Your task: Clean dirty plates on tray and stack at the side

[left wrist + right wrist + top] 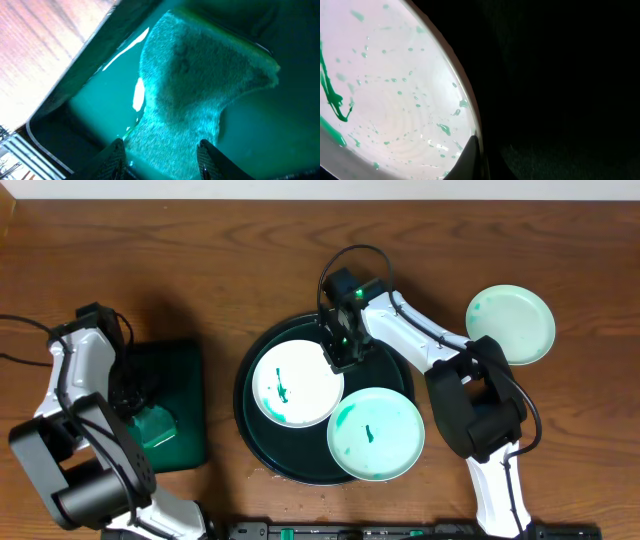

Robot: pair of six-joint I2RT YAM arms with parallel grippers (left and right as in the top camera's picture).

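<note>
Overhead: even, fairly bright light from above, wood worktop (250, 240) sharp, soft shadow beside the left arm. Round tray (245, 420) is crushed to near black and the plate on it (295, 385) is close to blown out. Left wrist: heavy teal cast, hard glare streaks on the glossy rectangular tray (100, 110), cloth (200, 75) texture reasonably sharp, left gripper (160, 162) fingers dark and out of focus at the bottom edge. Right wrist: right half underexposed to black, plate washed out with soft sheen.

Table (560, 240), round tray (290, 332), rectangular tray (185, 380), plate (510, 325)
</note>
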